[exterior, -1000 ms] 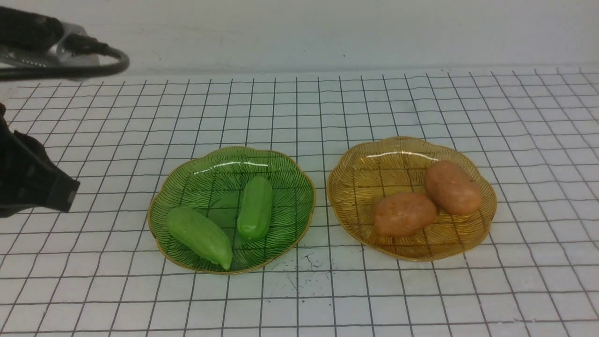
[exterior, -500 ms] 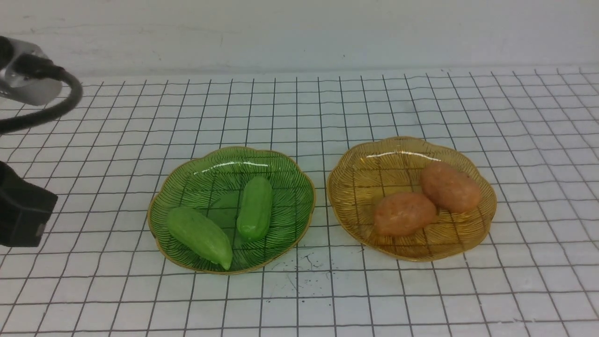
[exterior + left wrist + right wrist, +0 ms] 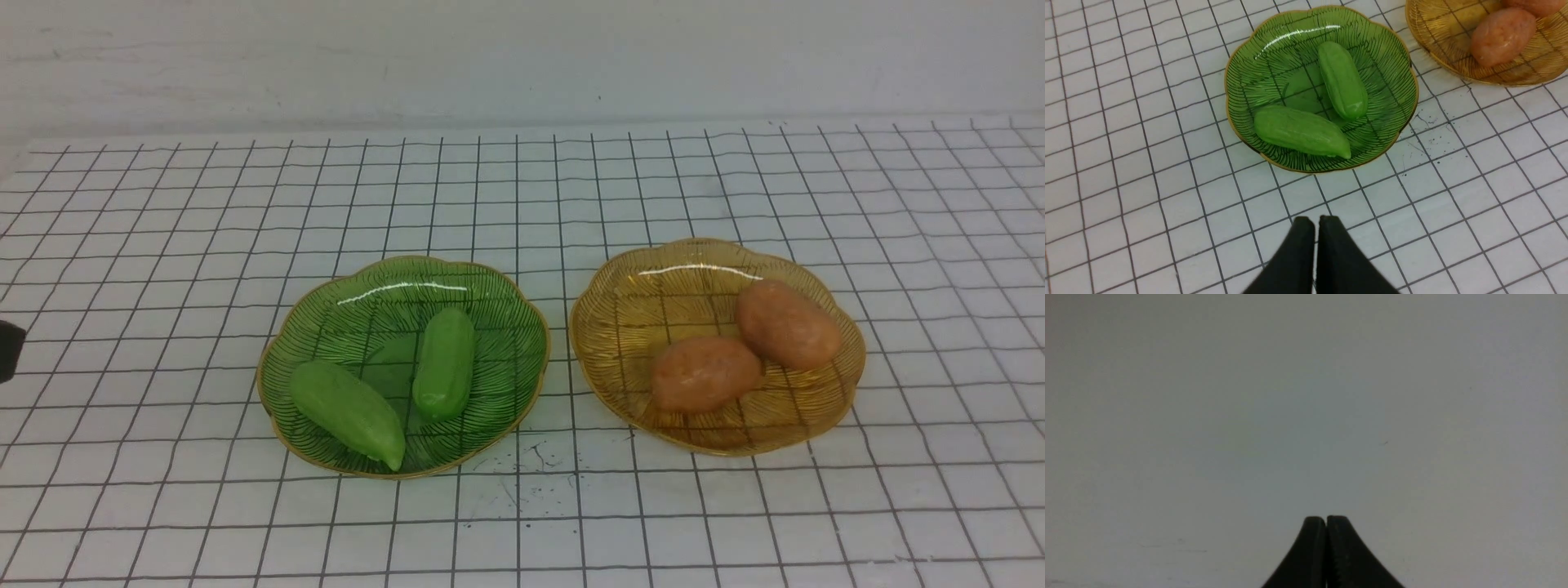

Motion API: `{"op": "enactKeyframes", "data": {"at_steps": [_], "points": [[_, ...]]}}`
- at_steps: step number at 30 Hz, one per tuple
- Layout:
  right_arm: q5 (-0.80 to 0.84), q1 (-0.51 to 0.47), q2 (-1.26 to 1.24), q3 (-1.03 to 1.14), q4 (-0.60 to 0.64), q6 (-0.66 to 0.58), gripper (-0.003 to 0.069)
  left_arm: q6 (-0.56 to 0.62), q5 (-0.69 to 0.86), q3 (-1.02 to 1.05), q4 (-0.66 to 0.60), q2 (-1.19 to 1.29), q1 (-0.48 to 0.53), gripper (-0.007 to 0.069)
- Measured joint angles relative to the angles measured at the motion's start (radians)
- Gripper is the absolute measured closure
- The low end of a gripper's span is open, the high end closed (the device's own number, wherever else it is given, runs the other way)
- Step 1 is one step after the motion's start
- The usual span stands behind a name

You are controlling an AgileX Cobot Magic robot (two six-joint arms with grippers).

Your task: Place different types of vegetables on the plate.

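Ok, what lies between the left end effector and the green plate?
Nothing but bare gridded cloth: the left wrist view shows the shut left end effector apart from the green plate, with no object on that stretch.

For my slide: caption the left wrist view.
Left gripper, jaws shut, facing green plate holding two cucumbers.

Resembles a robotics lab test bench. Shows a white tabletop [image 3: 163,204] ruled with a black square grid and backed by a plain white wall [image 3: 522,57]. Carries staged props: a green glass plate [image 3: 384,286] holding the front cucumber [image 3: 349,412] and rear cucumber [image 3: 445,363], and an amber glass plate [image 3: 653,282] holding the left potato [image 3: 706,372] and right potato [image 3: 789,325], all with a moulded toy look. Includes the black left gripper [image 3: 1316,222] and right gripper [image 3: 1326,518], filmed from wrist cameras.
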Motion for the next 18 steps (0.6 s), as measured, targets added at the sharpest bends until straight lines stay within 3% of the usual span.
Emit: {"op": "enactKeyframes", "data": {"at_steps": [18], "points": [[0.0, 0.0, -0.072, 0.001, -0.026, 0.007, 0.0673, -0.001, -0.269, 0.238, -0.04, -0.279, 0.0, 0.0632]]}}
